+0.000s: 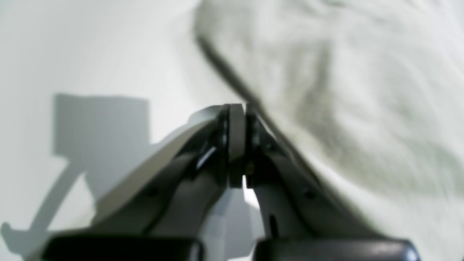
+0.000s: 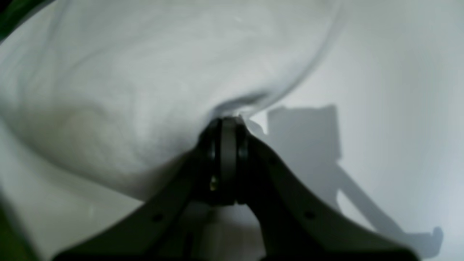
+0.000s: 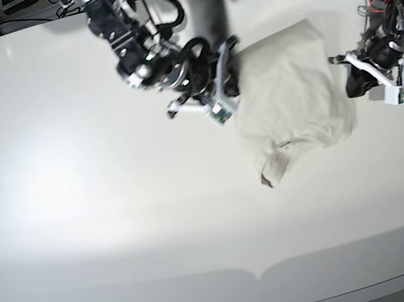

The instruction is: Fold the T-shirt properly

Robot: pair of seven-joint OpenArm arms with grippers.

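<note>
The T-shirt is a pale beige heap at the back right of the white table, with one sleeve trailing toward the front. In the base view my right gripper sits at the shirt's left edge. Seen from the right wrist, it is shut, with the T-shirt puckered into its tips. At the shirt's right edge is my left gripper. From the left wrist, it is shut too, and the hem of the T-shirt runs straight into its tips.
Cables and dark equipment line the table's back edge behind the arms. Bare tabletop lies to the outer side of each gripper, each casting a shadow on it. The table's curved front edge is far from the shirt.
</note>
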